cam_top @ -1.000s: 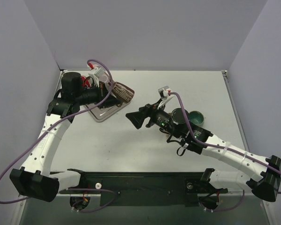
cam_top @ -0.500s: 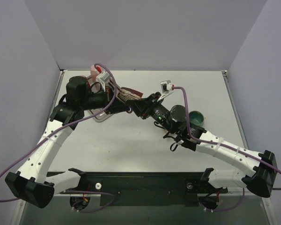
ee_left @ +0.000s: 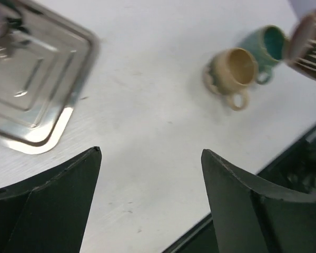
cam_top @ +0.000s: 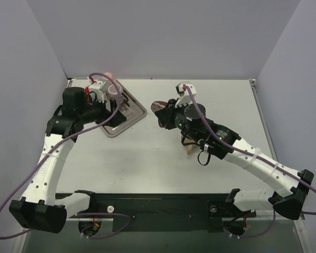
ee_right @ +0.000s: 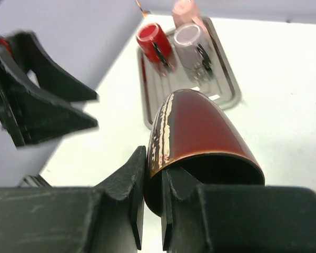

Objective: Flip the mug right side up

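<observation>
Right wrist cam: brown mug point(ee_right: 200, 132) mid-frame, off the table, right gripper point(ee_right: 152, 174) pinching its rim. Half a sec ago both arms met on it; left gripper point(ee_left: 150, 152) has backed off twd tray point(ee_left: 47, 100), jaws spread, empty. Handover looks done, mug not upright yet.

No readable text, labels, brands or numbers are showing up in any of the views. The only markings I'm seeing are pale streaks running down the mug point(ee_right: 200, 132), and they aren't spelling anything.
</observation>
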Tool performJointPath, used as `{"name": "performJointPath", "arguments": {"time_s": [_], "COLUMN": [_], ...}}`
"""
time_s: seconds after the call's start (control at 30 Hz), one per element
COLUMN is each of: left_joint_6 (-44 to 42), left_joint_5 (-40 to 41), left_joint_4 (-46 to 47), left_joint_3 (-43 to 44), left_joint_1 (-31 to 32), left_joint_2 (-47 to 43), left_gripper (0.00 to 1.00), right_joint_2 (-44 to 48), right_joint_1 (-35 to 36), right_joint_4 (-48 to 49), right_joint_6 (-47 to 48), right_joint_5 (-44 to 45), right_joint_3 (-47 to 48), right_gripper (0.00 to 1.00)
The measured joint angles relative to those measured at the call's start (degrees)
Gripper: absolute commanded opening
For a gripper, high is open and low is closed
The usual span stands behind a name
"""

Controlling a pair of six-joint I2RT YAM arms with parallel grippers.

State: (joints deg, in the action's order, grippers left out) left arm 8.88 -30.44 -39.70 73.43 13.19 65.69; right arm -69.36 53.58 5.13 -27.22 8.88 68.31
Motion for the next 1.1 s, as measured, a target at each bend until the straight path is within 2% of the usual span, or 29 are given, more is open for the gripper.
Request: {"name": "performJointPath", "arguments": {"time_s": [0.2,0.3,0.5,0.6,0.63,0.8,1.03,1.07,1.1], "left_joint_6": [-5.7,-8.0,-10.9,-12.0,-12.4,-12.3,-5.2,-3.8,-2.6], "left_joint_5": [8.9,14.4,22.5,25.0,25.9,30.3,34.8,35.7,36.6], "left_joint_4": [-0.7,0.5,5.3,8.4,9.2,13.4,17.4,17.9,18.6], "left_joint_3": [-1.9,-4.7,-9.4,-8.9,-8.3,-2.6,7.8,8.9,9.8], "left_joint_1": [-13.6,-15.9,-16.6,-17.1,-17.2,-17.7,-16.9,-16.7,-16.6], "left_joint_2": [3.3,5.3,11.1,16.6,18.6,29.0,39.9,40.8,41.5], "left_gripper": [0.91,0.91,0.92,0.91,0.88,0.85,0.86,0.86,0.86], "right_joint_2": [-8.3,-11.5,-14.3,-14.3,-14.1,-13.4,-13.4,-13.4,-13.4], "right_joint_1": [0.1,0.8,2.9,3.4,3.4,2.3,-2.7,-3.1,-3.5], "right_joint_4": [-19.5,-27.9,-40.0,-42.3,-42.5,-41.5,-37.0,-36.4,-35.8], "right_joint_6": [4.4,5.6,4.9,4.1,3.8,2.2,0.0,-0.1,-0.2], "right_joint_5": [-0.9,-2.1,-3.6,-3.8,-3.9,-5.5,-7.7,-7.6,-7.6], "right_joint_3": [10.2,9.7,5.3,2.2,0.1,-10.2,-16.0,-16.0,-16.2], "right_gripper": [0.00,0.00,0.00,0.00,0.00,0.00,0.00,0.03,0.19]}}
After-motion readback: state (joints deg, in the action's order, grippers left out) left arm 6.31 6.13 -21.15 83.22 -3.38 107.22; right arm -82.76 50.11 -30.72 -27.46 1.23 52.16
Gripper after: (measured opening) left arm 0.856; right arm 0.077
